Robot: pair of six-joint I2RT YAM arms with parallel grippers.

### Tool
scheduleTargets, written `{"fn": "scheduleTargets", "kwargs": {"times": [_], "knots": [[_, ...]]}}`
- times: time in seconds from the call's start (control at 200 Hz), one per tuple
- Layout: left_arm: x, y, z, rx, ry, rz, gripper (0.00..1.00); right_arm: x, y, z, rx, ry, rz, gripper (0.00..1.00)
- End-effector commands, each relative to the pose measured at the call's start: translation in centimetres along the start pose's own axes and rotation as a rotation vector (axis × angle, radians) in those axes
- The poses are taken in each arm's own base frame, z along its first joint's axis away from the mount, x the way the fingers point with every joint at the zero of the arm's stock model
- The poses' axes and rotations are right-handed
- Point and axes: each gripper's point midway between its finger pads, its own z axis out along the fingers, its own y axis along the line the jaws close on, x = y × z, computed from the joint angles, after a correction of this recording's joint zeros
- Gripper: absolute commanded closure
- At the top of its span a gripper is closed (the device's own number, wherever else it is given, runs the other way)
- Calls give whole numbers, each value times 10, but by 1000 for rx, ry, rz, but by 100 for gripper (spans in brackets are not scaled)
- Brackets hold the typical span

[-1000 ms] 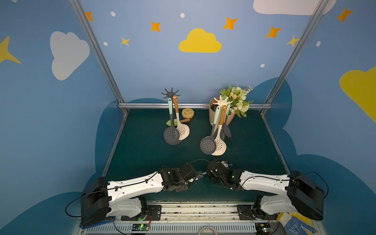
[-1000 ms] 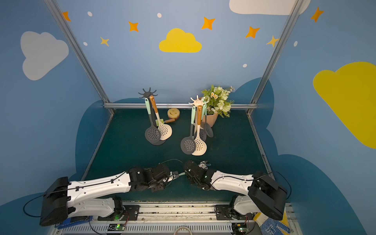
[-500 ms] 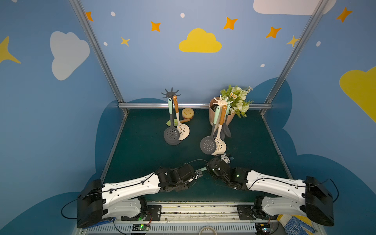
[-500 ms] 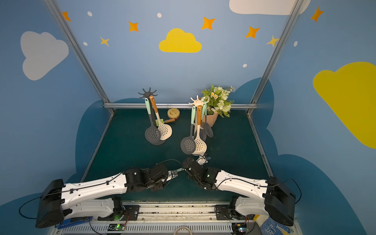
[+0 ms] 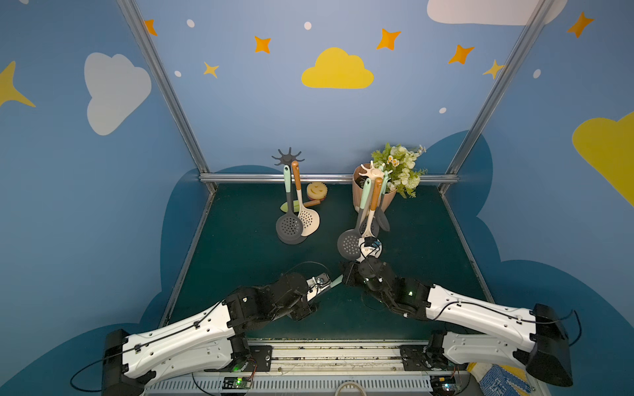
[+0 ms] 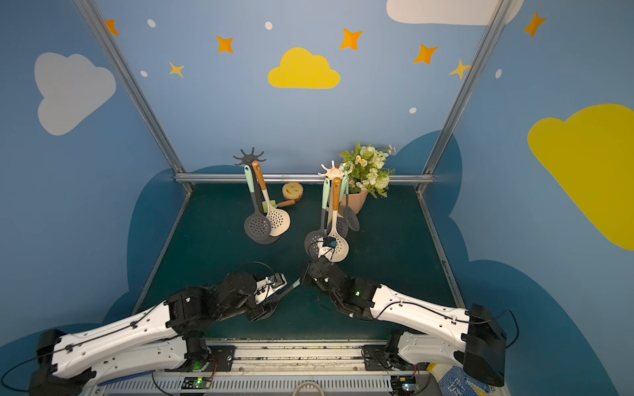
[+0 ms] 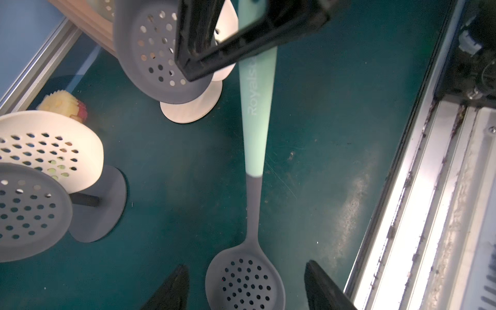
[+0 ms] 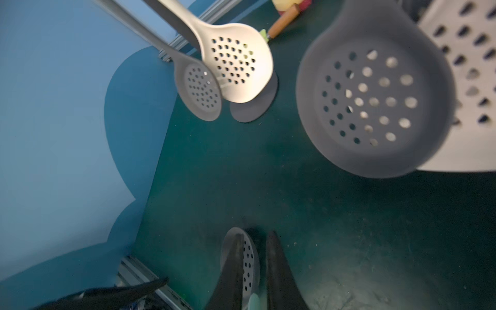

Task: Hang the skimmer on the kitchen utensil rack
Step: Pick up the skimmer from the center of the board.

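Both top views show the cream rack (image 5: 373,170) near, beyond the right gripper (image 5: 347,274), with the skimmer (image 5: 337,281) mostly hidden. Only the left wrist view shows the skimmer whole: right jaws clamped on its mint handle, and its perforated head untouched between the wide-spread fingers of the left gripper (image 7: 245,264).

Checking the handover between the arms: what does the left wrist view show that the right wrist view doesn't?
Only the left wrist view: the skimmer at full length, mint handle to grey head, with the left gripper open either side of the head. Only the right wrist view: an orange-handled tool lying on the mat. Both: the right gripper shut on the handle, and the grey rack base.
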Motion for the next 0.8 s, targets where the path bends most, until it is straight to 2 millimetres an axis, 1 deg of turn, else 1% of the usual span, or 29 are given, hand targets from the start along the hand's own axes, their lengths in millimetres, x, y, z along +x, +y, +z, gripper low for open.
{"fn": "scheduleTargets", "kwargs": {"times": [0.0,0.135,0.19,0.28,0.38,0.486,0.606,0.681,0.726,0.796], "knots": [[-2,-7,1,56,-31,-83,31,-19,40,-16,-142,-29,-188,100],[-13,-8,2,84,-104,-143,32,-29,57,-28,-201,-42,-239,100],[-21,-7,2,83,-147,-177,32,-34,59,-31,-200,-53,-234,100],[-32,-5,5,78,-223,-218,32,-46,56,-36,-165,-86,-191,100],[-40,-3,9,63,-284,-249,34,-56,59,-42,-151,-98,-155,100],[-44,6,15,-23,-319,-267,38,-63,48,-45,-71,-104,-74,100],[-47,14,20,-146,-368,-217,40,-67,47,-46,-65,-112,10,100],[-48,21,26,-214,-383,-190,43,-67,48,-47,-69,-108,49,100],[-47,25,29,-252,-385,-172,47,-67,50,-46,-69,-98,63,100],[-49,33,31,-314,-386,-154,60,-66,51,-45,-63,-85,66,100]]}}
